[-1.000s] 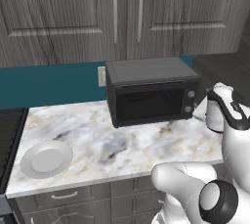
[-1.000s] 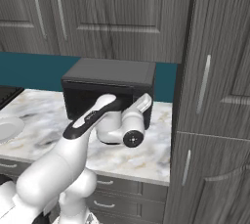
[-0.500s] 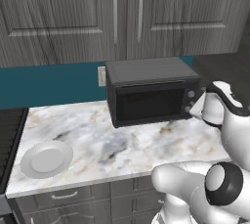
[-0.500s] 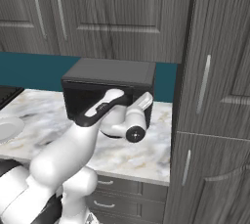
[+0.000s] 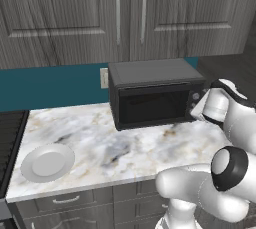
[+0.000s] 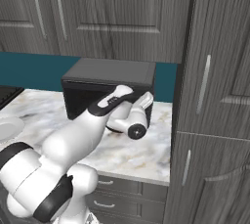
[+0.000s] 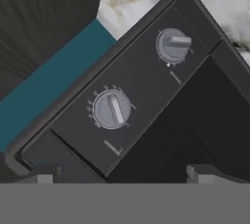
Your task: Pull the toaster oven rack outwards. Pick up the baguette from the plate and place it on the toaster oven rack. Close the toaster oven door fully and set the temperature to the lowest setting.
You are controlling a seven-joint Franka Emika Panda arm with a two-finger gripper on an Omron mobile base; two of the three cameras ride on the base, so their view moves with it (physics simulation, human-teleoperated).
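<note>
Right now the toaster oven [image 5: 155,93] sits at the back of the marble counter [image 5: 110,148], against the teal wall, with the toaster oven door [image 5: 152,109] shut upright. Over at the counter's left end lies the white plate [image 5: 47,162], bare, well apart from the oven. Close before the oven's control panel hangs the gripper [image 7: 124,174], jaws spread wide and holding nothing. Two round grey knobs face it, one [image 7: 112,110] nearer the fingertips [image 7: 201,173], another [image 7: 173,45] farther off.
</note>
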